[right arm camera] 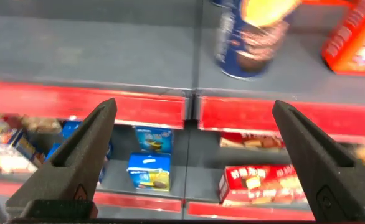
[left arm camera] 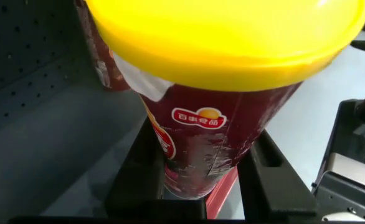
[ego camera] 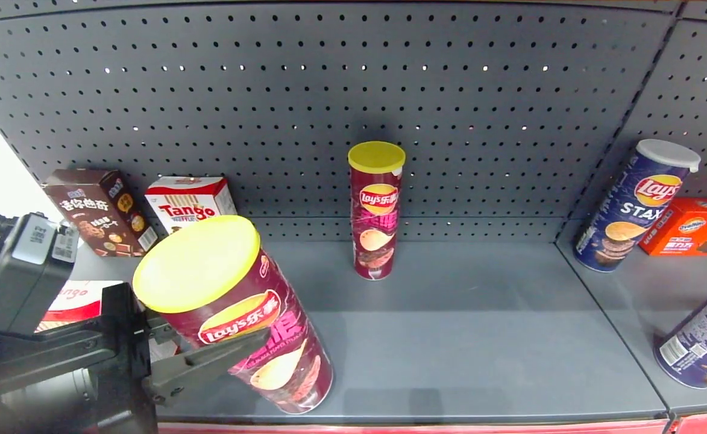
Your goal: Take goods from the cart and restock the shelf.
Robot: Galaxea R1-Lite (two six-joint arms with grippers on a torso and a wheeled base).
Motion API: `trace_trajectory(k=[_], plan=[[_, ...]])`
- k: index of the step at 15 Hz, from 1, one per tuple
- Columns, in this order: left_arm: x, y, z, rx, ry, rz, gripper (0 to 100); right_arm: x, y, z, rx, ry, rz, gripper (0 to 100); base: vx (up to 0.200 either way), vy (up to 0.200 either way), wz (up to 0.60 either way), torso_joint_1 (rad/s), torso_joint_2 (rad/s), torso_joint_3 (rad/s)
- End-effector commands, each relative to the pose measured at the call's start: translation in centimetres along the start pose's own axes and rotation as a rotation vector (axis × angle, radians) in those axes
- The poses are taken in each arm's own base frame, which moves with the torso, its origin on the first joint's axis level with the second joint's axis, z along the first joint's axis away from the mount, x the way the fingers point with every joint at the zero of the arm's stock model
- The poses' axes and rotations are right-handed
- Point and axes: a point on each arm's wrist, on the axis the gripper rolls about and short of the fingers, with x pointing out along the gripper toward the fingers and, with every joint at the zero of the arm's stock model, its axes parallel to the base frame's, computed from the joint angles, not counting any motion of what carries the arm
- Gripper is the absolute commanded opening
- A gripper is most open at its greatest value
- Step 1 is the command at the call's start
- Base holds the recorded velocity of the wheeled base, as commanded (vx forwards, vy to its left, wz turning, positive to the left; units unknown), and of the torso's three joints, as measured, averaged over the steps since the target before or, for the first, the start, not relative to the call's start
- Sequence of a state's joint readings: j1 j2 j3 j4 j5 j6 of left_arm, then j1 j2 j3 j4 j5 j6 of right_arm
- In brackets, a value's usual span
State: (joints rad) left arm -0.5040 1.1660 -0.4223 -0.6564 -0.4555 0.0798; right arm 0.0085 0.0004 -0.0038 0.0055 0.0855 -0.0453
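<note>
Left gripper [ego camera: 199, 352] [left arm camera: 201, 180]: clamped on the maroon chip can [ego camera: 238, 313] [left arm camera: 213, 124], one finger on each side of the body below the yellow lid. Lower left of the head view. The can is tilted, lid toward the camera, base down by the front edge of the shelf [ego camera: 480, 337]. Can't tell if the base touches the deck.

Right gripper [right arm camera: 195, 162]: fingers spread wide, nothing between them. It faces the red front strip [right arm camera: 108, 102] of the shelf. Beyond the strip are a blue can [right arm camera: 248, 37] and an orange box [right arm camera: 357, 43]. The level below holds a blue box [right arm camera: 148, 171] and a red box [right arm camera: 257, 183].

Rest of the head view:
- second maroon can [ego camera: 376, 211], upright, centre frame, close to the pegboard [ego camera: 329, 90], well apart from the held one
- brown box [ego camera: 97, 208] and white-red wafer box [ego camera: 190, 202], side by side, upper left, leaning on the pegboard
- another white-red box [ego camera: 79, 301], partly hidden behind the left gripper
- navy can with white lid [ego camera: 630, 208], standing at right, with an orange carton [ego camera: 697, 226] just beside it
- another navy can [ego camera: 700, 343], cut off at the lower right edge
</note>
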Motion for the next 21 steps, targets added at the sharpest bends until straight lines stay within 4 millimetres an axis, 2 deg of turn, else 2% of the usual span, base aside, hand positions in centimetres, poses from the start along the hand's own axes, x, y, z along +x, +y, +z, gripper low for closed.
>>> trace_trajectory(k=[1,3,4,5,6,7,8,11,12,14,19,21], plan=[[-0.5,0.2,-0.1,-0.012,-0.004,0.030,0,0.0,0.0,0.0,-0.021,-0.005,0.019,100,0.000,0.000,0.00,0.000,0.00,0.000],[-0.7,0.4,0.3,-0.015,-0.017,0.056,0,0.0,0.0,0.1,-0.015,-0.006,0.012,100,0.000,0.000,0.00,0.000,0.00,0.000],[-0.7,0.5,0.7,-0.018,-0.029,0.058,0,-0.4,0.0,1.4,0.001,-0.061,0.026,100,0.000,0.000,0.00,0.000,0.00,0.000],[-0.7,0.5,0.9,-0.022,-0.036,0.063,0,-1.2,0.0,6.6,0.072,-0.136,0.081,100,0.000,0.000,0.00,0.000,0.00,0.000],[-0.5,0.6,1.3,-0.017,-0.046,0.071,0,0.4,-0.3,9.9,0.113,-0.075,0.120,100,0.000,0.000,0.00,0.000,0.00,0.000],[-0.3,0.7,1.3,-0.018,-0.041,0.071,0,0.3,-0.4,12.0,0.076,-0.122,0.142,100,0.000,0.000,0.00,0.000,0.00,0.000],[0.1,0.9,1.0,-0.023,-0.024,0.070,0,1.1,-0.3,12.1,0.040,-0.079,0.190,100,0.000,0.000,0.00,0.000,0.00,0.000],[0.4,0.9,0.8,-0.030,-0.010,0.069,0,1.4,-0.1,12.3,-0.006,-0.067,0.290,100,0.000,0.000,0.00,0.000,0.00,0.000],[0.3,0.9,0.7,-0.030,-0.009,0.069,0,1.7,0.0,12.6,-0.008,-0.062,0.370,100,0.000,0.000,0.00,0.000,0.00,0.000],[0.3,0.9,0.7,-0.030,-0.009,0.067,0,2.3,0.1,14.0,-0.019,-0.067,0.494,100,0.000,0.000,0.00,0.000,0.00,0.000],[0.3,0.8,0.3,-0.036,0.003,0.064,0,5.6,0.3,16.9,-0.040,-0.011,0.608,100,0.000,0.000,0.00,0.000,0.00,0.000],[0.3,0.8,0.1,-0.039,0.008,0.062,0,7.9,0.4,18.4,-0.033,0.024,0.610,100,0.000,0.000,0.00,0.000,0.00,0.000]])
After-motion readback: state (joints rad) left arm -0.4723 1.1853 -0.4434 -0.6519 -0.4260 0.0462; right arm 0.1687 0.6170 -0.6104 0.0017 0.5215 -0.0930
